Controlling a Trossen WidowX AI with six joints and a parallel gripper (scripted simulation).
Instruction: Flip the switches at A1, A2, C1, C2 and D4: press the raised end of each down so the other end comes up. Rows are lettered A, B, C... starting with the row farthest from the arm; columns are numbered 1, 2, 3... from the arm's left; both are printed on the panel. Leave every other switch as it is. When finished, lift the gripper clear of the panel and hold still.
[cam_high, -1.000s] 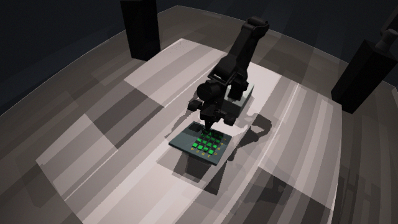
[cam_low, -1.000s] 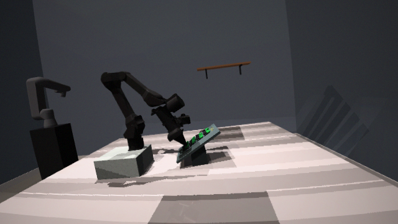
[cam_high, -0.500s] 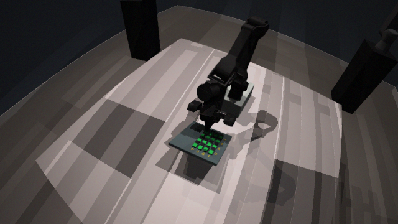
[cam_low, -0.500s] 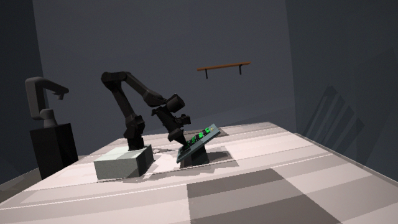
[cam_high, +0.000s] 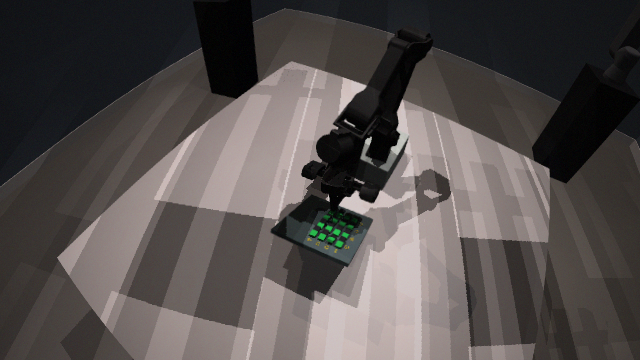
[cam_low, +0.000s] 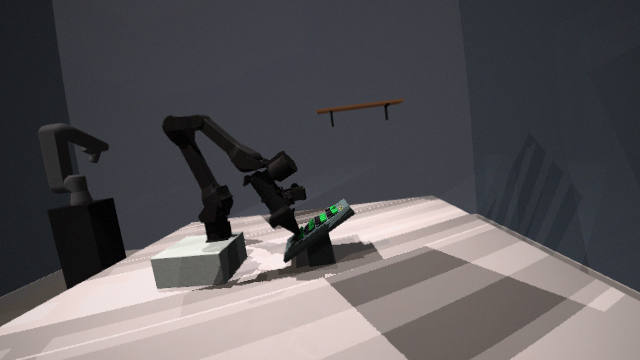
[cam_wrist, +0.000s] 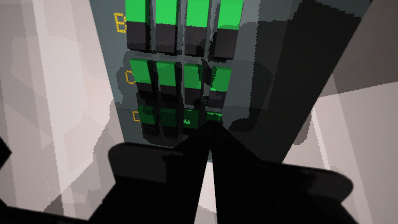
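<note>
My gripper (cam_high: 334, 209) (cam_low: 298, 233) (cam_wrist: 212, 124) is shut and empty. Its tips are at switch D4 (cam_wrist: 214, 116), over the panel's near row, and hide the lower part of that switch. Contact cannot be told. The tilted teal panel (cam_high: 295, 226) (cam_wrist: 107, 40) carries green and black rocker switches. In the wrist view, C1 (cam_wrist: 141, 71) and C2 (cam_wrist: 166, 75) show green on their far halves and black on their near halves. Row D is in deep shadow. Row A is outside the wrist view; A1 and A2 are too small in the top and exterior views to tell their tilt.
Switches D3 (cam_wrist: 190, 120) and C4 (cam_wrist: 221, 78) lie close to the fingertips. The panel stands on a dark support (cam_low: 321, 251). The arm's pale base block (cam_low: 187, 267) is behind the gripper. Patchy shadows cross the table and panel.
</note>
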